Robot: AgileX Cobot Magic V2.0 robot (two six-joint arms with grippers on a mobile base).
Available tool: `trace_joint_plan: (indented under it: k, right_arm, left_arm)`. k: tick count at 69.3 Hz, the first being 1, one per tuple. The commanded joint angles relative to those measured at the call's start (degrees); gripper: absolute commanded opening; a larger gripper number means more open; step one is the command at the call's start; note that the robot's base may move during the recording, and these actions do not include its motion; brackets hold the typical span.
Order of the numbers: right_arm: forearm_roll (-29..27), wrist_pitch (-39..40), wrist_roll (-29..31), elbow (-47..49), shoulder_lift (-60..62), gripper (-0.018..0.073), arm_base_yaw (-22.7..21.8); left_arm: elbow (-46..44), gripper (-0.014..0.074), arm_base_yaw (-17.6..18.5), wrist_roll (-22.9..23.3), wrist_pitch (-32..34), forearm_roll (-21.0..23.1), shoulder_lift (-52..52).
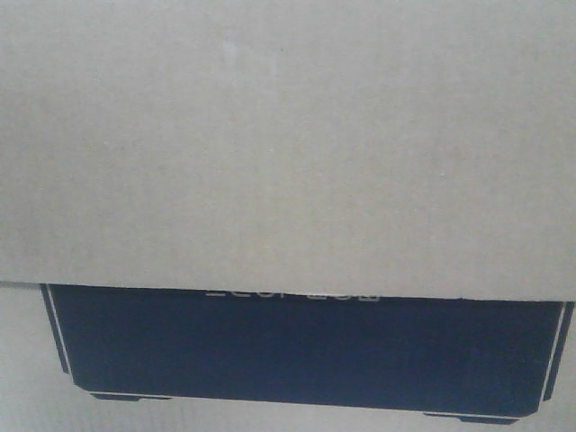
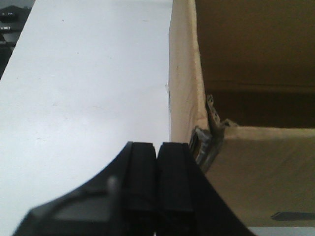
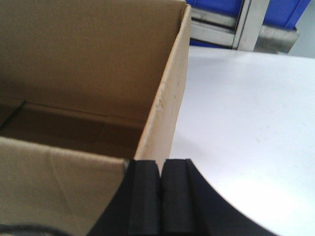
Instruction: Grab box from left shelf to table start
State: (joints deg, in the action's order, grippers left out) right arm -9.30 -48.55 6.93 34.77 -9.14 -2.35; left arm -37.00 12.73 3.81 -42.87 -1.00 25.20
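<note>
The box (image 1: 288,135) fills the front view, tan cardboard with a dark blue printed panel (image 1: 297,351) low on its face. It stands open-topped on the white table (image 2: 88,88). My left gripper (image 2: 157,145) is shut with its pads together and nothing between them, just outside the box's (image 2: 256,167) left wall near a torn corner. Over at the other side, my right gripper (image 3: 160,162) is shut too, at the outer face of the box's (image 3: 74,59) right wall above the table (image 3: 246,113). Part of the shelf (image 3: 246,24), a silver frame with blue bins, shows beyond the table.
Grey tape (image 2: 209,137) hangs loose at the box's near left corner. Dark objects (image 2: 10,19) lie past the table's far left edge. Blue bins (image 3: 221,6) sit behind the table's far edge on the right.
</note>
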Motion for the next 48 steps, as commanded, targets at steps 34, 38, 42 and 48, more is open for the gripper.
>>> trace_joint_plan:
  k: [34, 38, 42, 48]
  right_arm:
    - [0.3, 12.0, 0.1, -5.6, 10.0, 0.0057, -0.1]
    - [0.3, 12.0, 0.1, -5.6, 10.0, 0.0057, -0.1]
    - [0.3, 12.0, 0.1, -5.6, 10.0, 0.0057, -0.1]
    - [0.3, 12.0, 0.1, -5.6, 10.0, 0.0057, -0.1]
  left_arm:
    - [7.6, -0.0100, -0.1, -0.2, 13.6, -0.1, -14.4]
    - [7.6, -0.0100, -0.1, -0.2, 13.6, -0.1, -14.4]
    - [7.6, -0.0100, -0.1, -0.2, 13.6, -0.1, -14.4]
    - [7.6, -0.0100, -0.1, -0.2, 13.6, -0.1, -14.4]
